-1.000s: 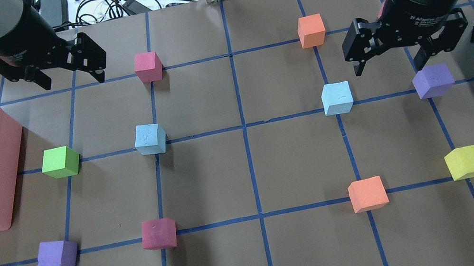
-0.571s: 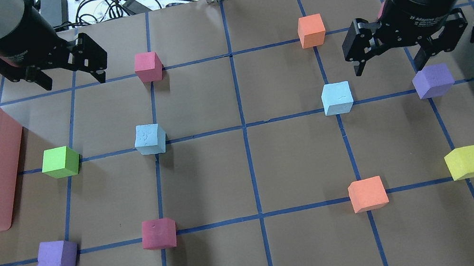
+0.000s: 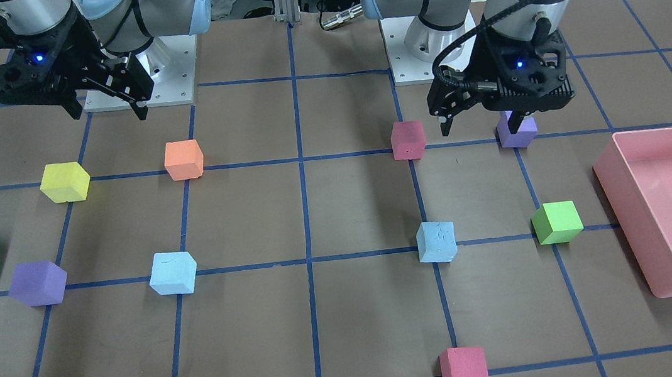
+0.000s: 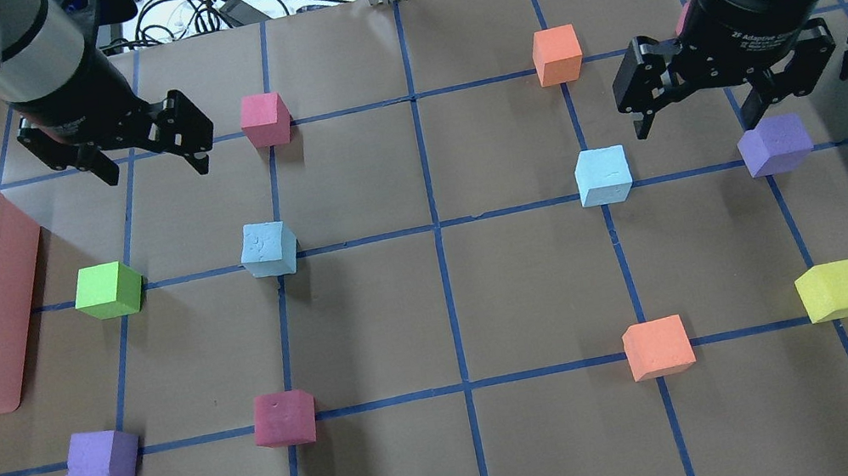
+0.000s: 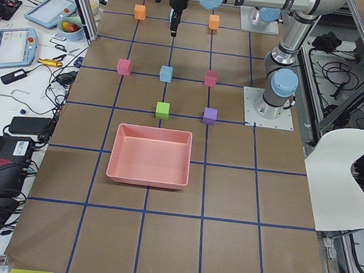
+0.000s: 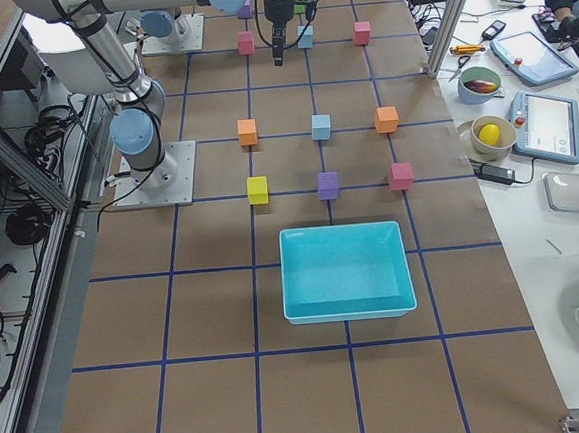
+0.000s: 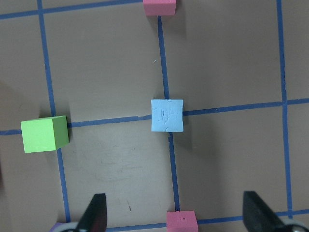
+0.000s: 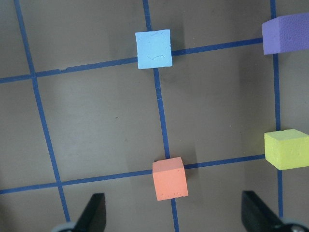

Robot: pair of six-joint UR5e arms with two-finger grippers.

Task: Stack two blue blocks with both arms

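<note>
- The left gripper (image 4: 156, 171), wide open and empty, has shifted rightward toward the left blue block (image 4: 268, 248), but is not yet over it.
- The right blue block (image 4: 603, 175) sits well apart on the counter (image 4: 529, 298); stacking has not begun.
- The right gripper (image 4: 696, 125), wide open and empty, remains hovering just behind its block.

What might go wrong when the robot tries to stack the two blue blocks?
1. The right gripper hangs open between the right blue block and a purple cube; it might come down on the purple one by mistake.
2. The left blue block sits far from the right one, so one must be carried over. The left gripper, also open, and the right gripper might bump where they meet.
</note>
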